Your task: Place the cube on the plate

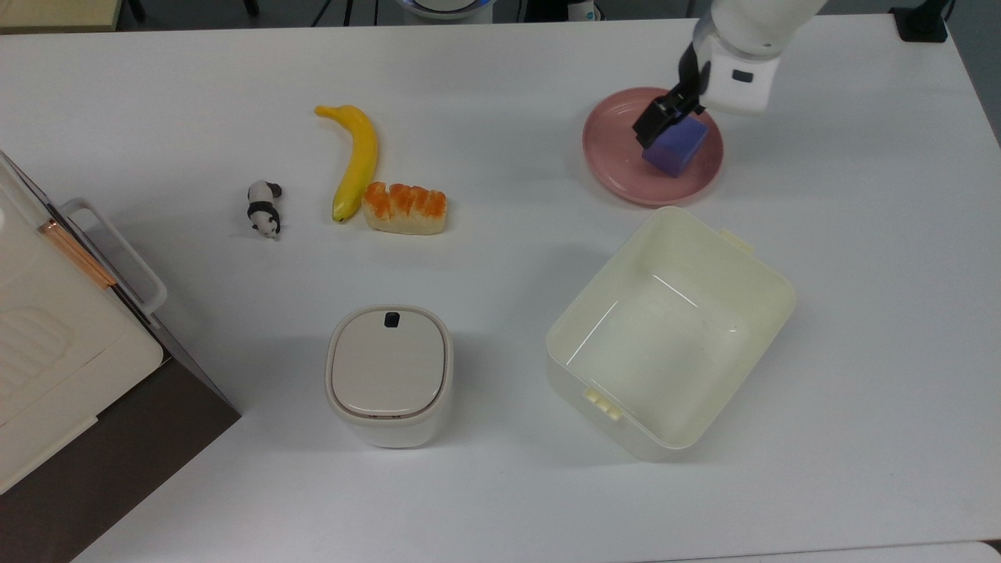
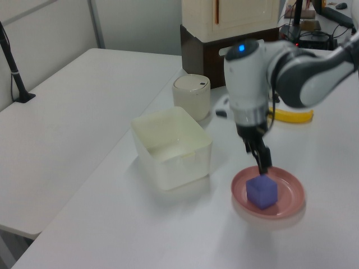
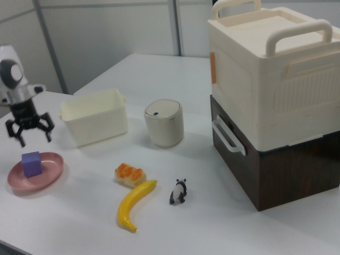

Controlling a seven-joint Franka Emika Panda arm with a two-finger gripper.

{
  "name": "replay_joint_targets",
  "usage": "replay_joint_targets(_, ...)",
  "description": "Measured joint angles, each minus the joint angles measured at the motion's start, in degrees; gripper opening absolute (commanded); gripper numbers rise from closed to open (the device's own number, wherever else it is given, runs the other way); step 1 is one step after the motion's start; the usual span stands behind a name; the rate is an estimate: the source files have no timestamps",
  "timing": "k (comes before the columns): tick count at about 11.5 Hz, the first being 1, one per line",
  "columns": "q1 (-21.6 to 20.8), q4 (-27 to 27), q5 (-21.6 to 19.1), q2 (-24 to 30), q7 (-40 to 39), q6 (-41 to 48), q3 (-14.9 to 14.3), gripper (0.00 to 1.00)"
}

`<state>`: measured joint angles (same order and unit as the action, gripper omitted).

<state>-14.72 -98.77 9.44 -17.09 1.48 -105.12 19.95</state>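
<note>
White tabletop (image 1: 500, 485) fills the workspace.

Top view: the pink plate (image 1: 618, 168) sits toward the top view's right, far side, with the periwinkle cube (image 1: 674, 146) resting on it, inside the rim and slightly off centre. The gripper (image 1: 665, 117) hangs just above the cube's far-left edge and seems clear of it. The cream rectangular tub (image 1: 770, 293) stands empty just on the near side of the plate. Well apart toward the top view's left lie a banana (image 1: 357, 160), a bread piece (image 1: 404, 208) touching or almost touching the banana's tip, and a panda figurine (image 1: 264, 208). A lidded cream bin (image 1: 389, 374) stands near the middle.

Left view: the cube (image 2: 261, 191) sits flat on the plate (image 2: 289, 196). The gripper (image 2: 262, 161) is above it with a visible gap; nothing is between the fingers.

Right view: the fingers are spread wide and empty, with the gripper (image 3: 29, 130) raised above the cube (image 3: 32, 163) on the plate (image 3: 50, 172). A cream storage box stacked on a dark wooden cabinet (image 3: 281, 170) occupies the right view's right.

Status, judged: placement looks done; the cube is released and seated. Only retreat of the arm appears to be left.
</note>
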Motion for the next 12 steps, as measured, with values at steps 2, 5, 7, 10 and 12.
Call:
replay_joint_targets(2,6.4,4.5,0.1,3.1,-0.1,2.1,-0.6,1.0)
replay_joint_targets(5,11.9,6.4,0.1,7.7,-0.1,4.1,-5.9,1.0)
replay_joint_targets(7,12.3,6.4,0.1,9.9,-0.1,6.7,-12.1,1.0)
replay_joint_targets(10,12.3,6.4,-1.8,12.1,-0.1,8.4,-19.3,1.0)
replay_joint_targets(12,12.3,6.4,-5.8,13.5,-0.2,8.5,-22.6,1.0)
